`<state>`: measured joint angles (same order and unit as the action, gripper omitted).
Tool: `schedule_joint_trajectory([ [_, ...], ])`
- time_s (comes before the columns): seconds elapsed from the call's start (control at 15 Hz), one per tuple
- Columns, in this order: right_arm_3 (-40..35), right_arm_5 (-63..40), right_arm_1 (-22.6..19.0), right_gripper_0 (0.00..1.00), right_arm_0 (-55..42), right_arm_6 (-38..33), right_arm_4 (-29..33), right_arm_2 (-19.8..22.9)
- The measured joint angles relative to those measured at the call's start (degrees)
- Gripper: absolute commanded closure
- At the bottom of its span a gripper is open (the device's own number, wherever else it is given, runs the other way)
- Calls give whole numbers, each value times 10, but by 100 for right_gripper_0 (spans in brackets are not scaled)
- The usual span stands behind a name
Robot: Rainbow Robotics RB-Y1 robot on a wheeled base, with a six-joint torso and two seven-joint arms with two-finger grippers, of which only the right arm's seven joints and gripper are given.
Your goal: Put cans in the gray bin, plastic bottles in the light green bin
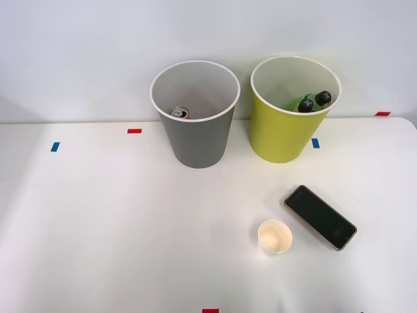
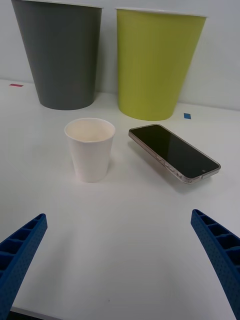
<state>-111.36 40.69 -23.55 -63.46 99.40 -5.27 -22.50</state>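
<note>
— How's the right end effector (image 2: 120,265)?
— Spread wide, holding nothing.
— And beyond it?
— A can (image 1: 179,113) lies in the gray bin (image 1: 195,140); plastic bottles (image 1: 313,101) sit in the light green bin (image 1: 280,140).

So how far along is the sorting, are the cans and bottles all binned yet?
It looks finished. A can lies in the gray bin, and two plastic bottles sit in the light green bin. The right gripper is open and holds nothing. On the table are a paper cup and a phone, neither can nor bottle, so nothing looks left to sort.
</note>
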Motion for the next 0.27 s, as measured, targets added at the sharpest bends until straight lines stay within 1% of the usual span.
schedule_joint_trajectory([
  [0.27,0,0,0,0,0,0,0,0],
])
